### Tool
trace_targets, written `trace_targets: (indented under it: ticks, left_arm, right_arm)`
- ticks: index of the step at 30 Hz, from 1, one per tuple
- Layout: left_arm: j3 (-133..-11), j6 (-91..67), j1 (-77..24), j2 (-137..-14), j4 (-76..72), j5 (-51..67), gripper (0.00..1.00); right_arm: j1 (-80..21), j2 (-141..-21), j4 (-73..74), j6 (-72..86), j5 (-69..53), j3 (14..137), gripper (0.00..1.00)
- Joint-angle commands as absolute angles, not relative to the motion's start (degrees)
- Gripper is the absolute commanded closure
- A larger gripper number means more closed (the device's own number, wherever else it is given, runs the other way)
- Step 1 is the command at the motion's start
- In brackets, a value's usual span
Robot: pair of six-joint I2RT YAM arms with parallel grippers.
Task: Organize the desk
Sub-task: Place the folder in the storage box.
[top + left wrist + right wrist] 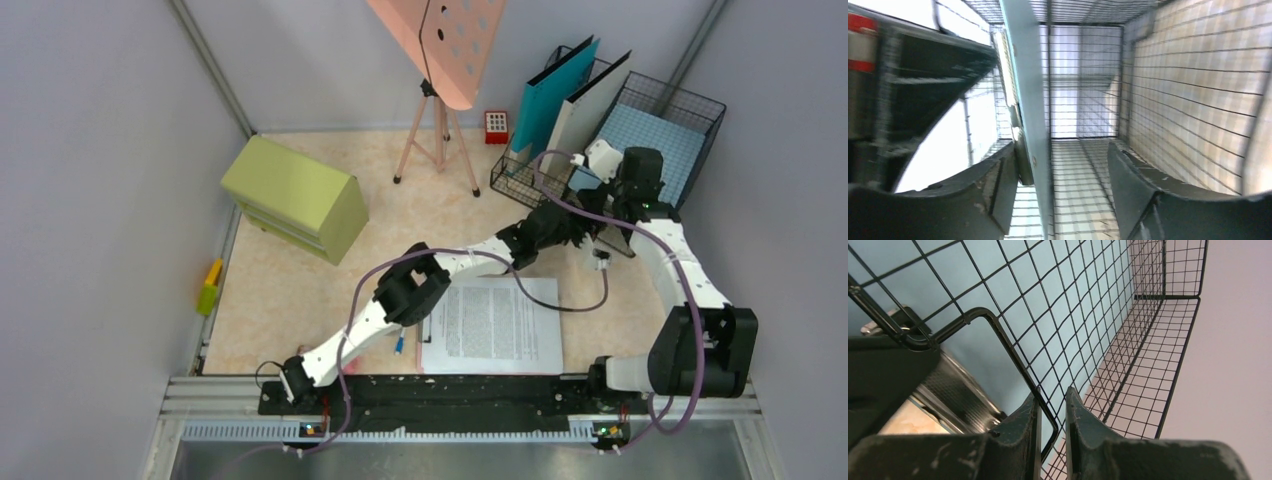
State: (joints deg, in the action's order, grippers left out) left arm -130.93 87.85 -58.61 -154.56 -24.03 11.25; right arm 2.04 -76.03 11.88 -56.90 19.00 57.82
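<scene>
While the bench (290, 300) is seen whole from above, with a green cabinet (295, 195) at its left and printed sheets (490, 325) lying near its front edge, the work in hand is centred further right, at the wire rack (520, 185) towards the back. The left end effector (1060, 150) is reached into that rack with its jaws well apart. A pale teal folder (1025, 75) runs between them, close beside one jaw but not clamped, so nothing is held. The step is judged to be the filing of a folder, at the point of letting go. The right end effector (1052, 397) is nearly closed, pinched on a bent wire loop (998, 332), apparently to steady the mesh. Next, a straight withdrawal of the left arm is called for, without folder or wires being snagged. The pink stand (440, 45) is cut off at the top, the left wrist view is blurred, and the left end effector is masked from above by arm and cable. Whether the loop belongs to the rack or to the wire basket (705, 110) at the far right cannot be told.
</scene>
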Motion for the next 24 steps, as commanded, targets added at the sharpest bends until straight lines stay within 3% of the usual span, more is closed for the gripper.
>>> trace_targets:
  ticks: [1, 6, 16, 24]
  left_arm:
    - [-120.2, 86.1, -58.7, -145.2, -31.7, 8.9, 0.27]
    - [-108.4, 86.7, -60.1, -139.5, -37.9, 6.4, 0.23]
    - [-97.1, 85.8, -62.4, -130.7, -42.9, 0.6, 0.2]
    - [-84.1, 82.1, -64.3, -121.5, -42.0, -11.0, 0.2]
  right_arm:
    - [1.7, -76.0, 17.1, -49.6, 18.1, 60.9, 1.0]
    - [1.8, -76.5, 17.8, -49.1, 18.5, 61.5, 1.0]
    - [2.1, -77.0, 18.8, -48.3, 18.7, 63.0, 1.0]
    - [2.1, -78.2, 21.0, -46.2, 18.9, 64.7, 0.98]
